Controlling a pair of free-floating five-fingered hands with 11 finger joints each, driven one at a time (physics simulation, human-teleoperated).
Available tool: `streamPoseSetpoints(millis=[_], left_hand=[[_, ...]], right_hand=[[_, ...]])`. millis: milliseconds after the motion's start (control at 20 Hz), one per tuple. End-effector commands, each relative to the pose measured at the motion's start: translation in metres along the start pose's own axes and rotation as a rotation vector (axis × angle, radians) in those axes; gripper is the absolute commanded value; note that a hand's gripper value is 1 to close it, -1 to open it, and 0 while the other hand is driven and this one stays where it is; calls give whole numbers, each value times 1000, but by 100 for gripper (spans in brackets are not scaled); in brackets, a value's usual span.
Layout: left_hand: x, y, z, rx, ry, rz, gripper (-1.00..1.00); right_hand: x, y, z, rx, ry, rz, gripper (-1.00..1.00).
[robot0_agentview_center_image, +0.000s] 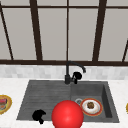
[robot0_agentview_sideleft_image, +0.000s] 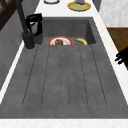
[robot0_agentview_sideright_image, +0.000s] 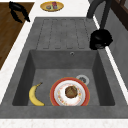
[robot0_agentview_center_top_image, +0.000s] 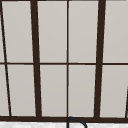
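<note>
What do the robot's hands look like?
Both are plain black and shaped like claws, with two fingers each. The left hand and right hand just float, with no arms, sleeves or cables. They carry no markings.

Red-rimmed white plate; yellow banana; grey sink.

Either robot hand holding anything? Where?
Right hand is curled on the faucet handle beside its base. Left hand holds nothing, at the sink's front edge.
</note>
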Motion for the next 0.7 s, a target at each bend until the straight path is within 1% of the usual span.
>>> streamPoseSetpoints(millis=[0,200,250,300,350,400,450,500,550,600,650], left_hand=[[0,0,0,0,0,0,0],[0,0,0,0,0,0,0],[0,0,0,0,0,0,0],[0,0,0,0,0,0,0],[0,0,0,0,0,0,0],[0,0,0,0,0,0,0],[0,0,0,0,0,0,0],[0,0,0,0,0,0,0],[0,0,0,0,0,0,0],[0,0,0,0,0,0,0],[0,0,0,0,0,0,0]], right_hand=[[-11,19,10,-35,56,-66,100],[-17,19,9,-32,40,-71,100],[-18,24,3,-17,16,-64,100],[-15,19,-1,27,6,-48,100],[-7,11,-2,27,-1,-21,100],[-4,3,-3,30,-3,-18,100],[-3,-1,-4,36,-30,-18,-100],[-8,-6,-1,58,-57,-10,-100],[-10,-12,5,43,-58,-4,-100],[-13,-24,14,19,-64,17,-100],[-16,-29,19,12,-68,21,-100]])
